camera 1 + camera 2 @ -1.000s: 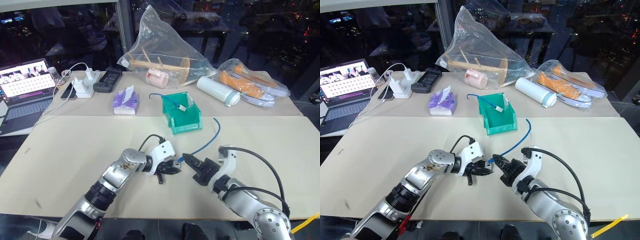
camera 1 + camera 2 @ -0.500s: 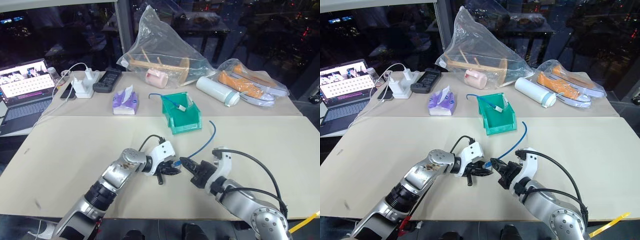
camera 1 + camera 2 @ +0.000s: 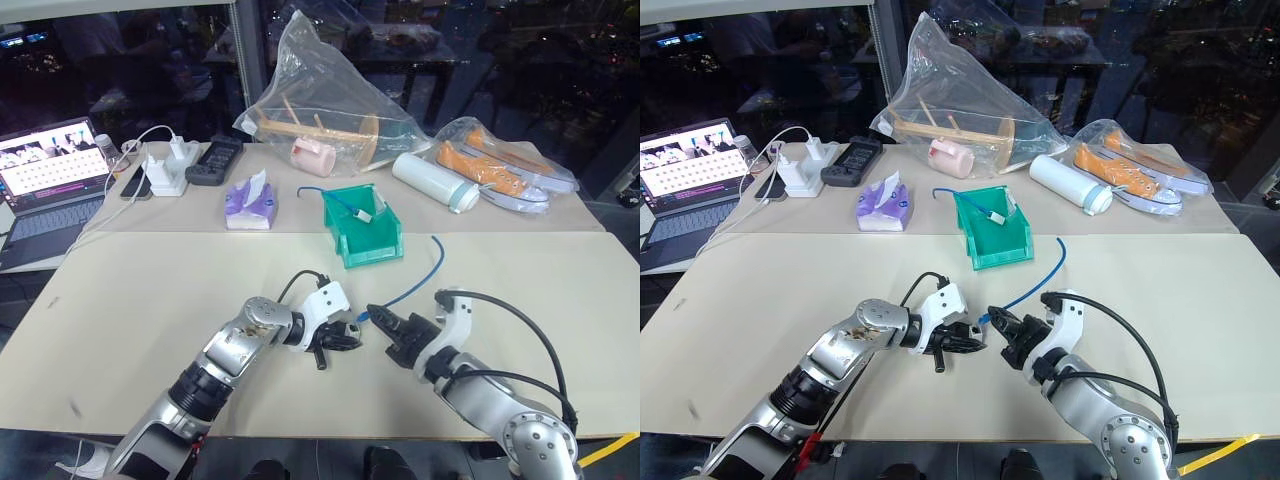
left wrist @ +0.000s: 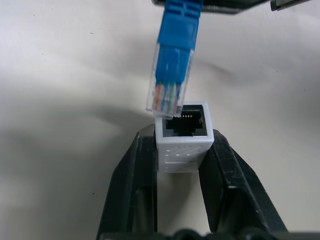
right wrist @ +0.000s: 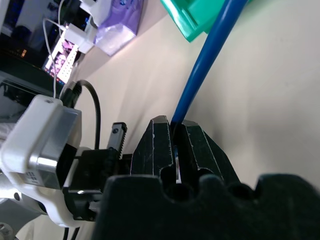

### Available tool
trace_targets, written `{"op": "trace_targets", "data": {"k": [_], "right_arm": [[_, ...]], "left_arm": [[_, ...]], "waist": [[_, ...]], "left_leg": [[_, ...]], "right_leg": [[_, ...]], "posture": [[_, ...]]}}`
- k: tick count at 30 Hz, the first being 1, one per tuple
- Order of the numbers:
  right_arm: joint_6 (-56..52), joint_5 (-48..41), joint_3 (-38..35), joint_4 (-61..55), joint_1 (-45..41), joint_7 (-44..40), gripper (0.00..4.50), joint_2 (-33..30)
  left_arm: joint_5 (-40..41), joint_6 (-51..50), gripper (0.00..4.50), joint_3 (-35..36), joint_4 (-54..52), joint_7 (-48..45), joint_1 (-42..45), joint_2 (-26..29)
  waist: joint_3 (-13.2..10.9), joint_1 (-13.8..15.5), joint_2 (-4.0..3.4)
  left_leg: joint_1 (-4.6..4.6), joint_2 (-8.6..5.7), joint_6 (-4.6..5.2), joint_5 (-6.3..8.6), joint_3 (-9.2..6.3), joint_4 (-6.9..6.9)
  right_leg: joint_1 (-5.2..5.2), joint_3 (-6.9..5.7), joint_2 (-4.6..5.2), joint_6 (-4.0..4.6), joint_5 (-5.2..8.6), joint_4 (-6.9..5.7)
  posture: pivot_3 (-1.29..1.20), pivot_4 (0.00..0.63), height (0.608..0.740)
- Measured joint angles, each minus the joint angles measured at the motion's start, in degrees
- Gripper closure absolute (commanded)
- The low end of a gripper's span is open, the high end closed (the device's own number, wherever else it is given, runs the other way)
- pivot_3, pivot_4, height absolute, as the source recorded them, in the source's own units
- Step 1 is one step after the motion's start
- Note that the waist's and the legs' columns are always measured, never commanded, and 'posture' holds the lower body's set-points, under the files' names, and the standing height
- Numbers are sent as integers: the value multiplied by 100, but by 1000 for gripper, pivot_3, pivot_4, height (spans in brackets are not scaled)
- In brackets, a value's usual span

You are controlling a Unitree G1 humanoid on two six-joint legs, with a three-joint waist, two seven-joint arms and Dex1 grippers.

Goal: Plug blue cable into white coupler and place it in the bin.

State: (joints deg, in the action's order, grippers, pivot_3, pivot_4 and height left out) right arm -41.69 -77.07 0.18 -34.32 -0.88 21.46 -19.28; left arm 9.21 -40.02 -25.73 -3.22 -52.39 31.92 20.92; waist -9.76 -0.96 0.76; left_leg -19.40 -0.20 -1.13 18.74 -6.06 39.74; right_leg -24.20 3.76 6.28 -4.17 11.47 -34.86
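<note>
Your left gripper [image 4: 182, 165] has its jaws clenched on the white coupler [image 4: 184, 140], one black finger on each side, the dark socket facing away from the wrist. Your right gripper [image 5: 175, 135] has its jaws clamped on the blue cable [image 5: 210, 60] just behind the plug. The clear plug end [image 4: 169, 90] hangs tilted just beside the socket's rim, touching or nearly touching its corner, not seated inside. In the head view the two grippers face each other tip to tip low on the counter [image 3: 150, 290], and the cable arcs from the right gripper toward 1 o'clock. The bin [image 3: 362, 228] sits on the counter at 12 o'clock from the grippers, well apart, with another blue cable [image 3: 340, 199] lying in it.
</note>
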Motion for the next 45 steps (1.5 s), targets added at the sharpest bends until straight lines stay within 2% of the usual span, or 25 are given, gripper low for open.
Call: {"op": "trace_targets", "data": {"k": [24, 45], "right_arm": [[-294, -62, 52, -151, -50, 230, 4500, -392], [-758, 439, 265, -281, -510, 229, 4500, -759]], "left_arm": [[-19, -56, 3835, -38, -61, 9, 15, 8], [-61, -1085, 3835, -176, -259, 322, 353, -139]], "waist": [[0, 1, 0], [7, 24, 10]], "left_leg": [[0, 0, 0, 0, 0, 0], [9, 0, 0, 0, -1, 3]], "right_leg": [[1, 0, 0, 0, 1, 1], [16, 0, -1, 1, 2, 0]], "posture": [[0, 150, 740], [0, 150, 740]]}}
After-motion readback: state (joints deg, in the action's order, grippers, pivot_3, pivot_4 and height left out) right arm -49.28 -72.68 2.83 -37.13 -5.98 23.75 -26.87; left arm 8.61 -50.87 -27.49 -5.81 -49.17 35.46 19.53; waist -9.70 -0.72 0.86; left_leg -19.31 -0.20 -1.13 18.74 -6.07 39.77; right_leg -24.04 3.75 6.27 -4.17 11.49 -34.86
